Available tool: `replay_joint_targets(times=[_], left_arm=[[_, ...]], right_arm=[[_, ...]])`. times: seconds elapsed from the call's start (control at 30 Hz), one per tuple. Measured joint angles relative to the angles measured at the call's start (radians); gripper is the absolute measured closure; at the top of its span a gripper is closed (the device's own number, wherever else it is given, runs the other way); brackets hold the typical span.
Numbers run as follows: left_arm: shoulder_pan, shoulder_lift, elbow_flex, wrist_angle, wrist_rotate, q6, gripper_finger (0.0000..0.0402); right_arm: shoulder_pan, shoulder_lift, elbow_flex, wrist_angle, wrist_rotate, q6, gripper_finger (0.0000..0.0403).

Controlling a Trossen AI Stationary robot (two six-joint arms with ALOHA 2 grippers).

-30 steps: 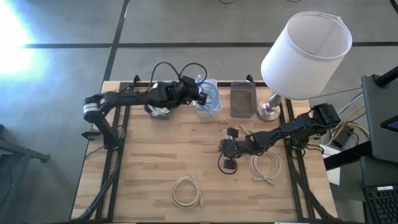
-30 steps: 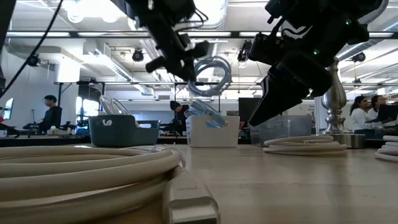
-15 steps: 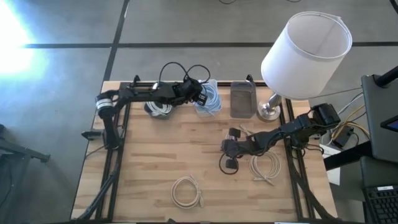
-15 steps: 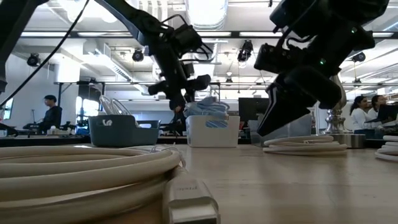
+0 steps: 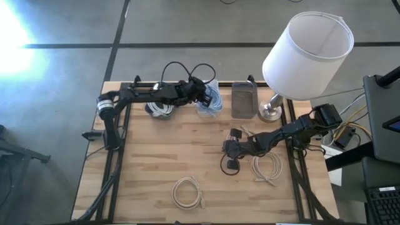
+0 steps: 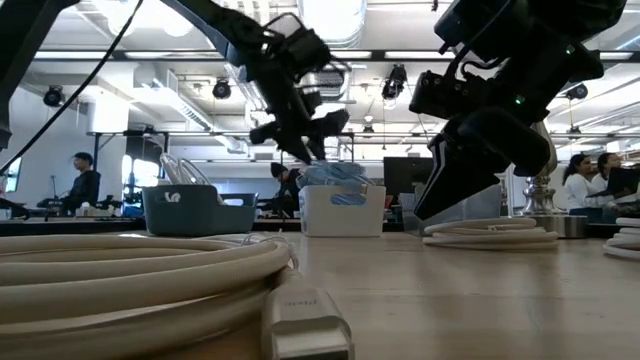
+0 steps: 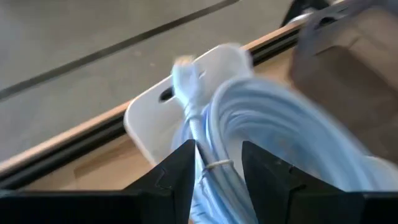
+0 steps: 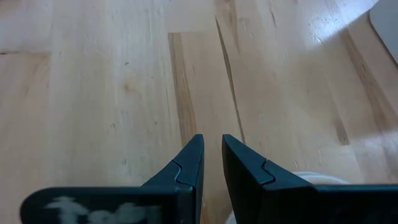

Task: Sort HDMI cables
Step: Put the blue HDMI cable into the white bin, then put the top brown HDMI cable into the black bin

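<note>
A light blue HDMI cable coil [image 7: 273,124] lies on top of the others in the white bin [image 5: 209,100] at the table's far edge, and it rises above the bin's rim [image 6: 335,172]. My left gripper [image 6: 310,140] hangs open just above the coil, one finger on either side of the coil's tied part [image 7: 208,167]. My right gripper [image 8: 212,146] slants down over bare wood at mid-table [image 5: 224,150], its fingers a narrow gap apart with nothing between them. A white coil [image 5: 265,167] lies flat beside it. A beige coil [image 5: 187,192] lies near the front edge.
Along the far edge, a dark grey bin [image 5: 159,109] holding pale cables stands left of the white bin, and a clear grey bin [image 5: 245,100] right of it. A lamp with a white shade [image 5: 306,56] stands at the far right corner. People are in the room behind [image 6: 82,180].
My left gripper has come down over the white bin with the light blue coil, opened and let it go. The coil hung from the fingers above the bin. Now it lies in the bin on the other blue cables.
</note>
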Motion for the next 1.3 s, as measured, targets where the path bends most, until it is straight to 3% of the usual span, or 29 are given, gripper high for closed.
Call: replay_joint_targets(times=[0.4,0.67,1.07,1.3], left_arm=[[-0.038,-0.007,0.066,-0.016,-0.002,0.054,0.0268],[-0.083,-0.007,0.064,-0.040,0.176,0.155,0.0268],[-0.143,-0.007,0.064,-0.051,0.181,0.226,0.0268],[-0.168,-0.007,0.064,-0.051,0.181,0.245,0.0268]], right_arm=[[0.005,0.000,-0.021,-0.001,-0.001,0.034,0.0351],[0.012,0.000,-0.058,-0.003,-0.002,0.099,0.0351],[0.036,0.000,-0.010,-0.009,-0.003,0.065,0.0351],[0.002,0.000,0.046,-0.131,-0.059,0.071,0.0351]])
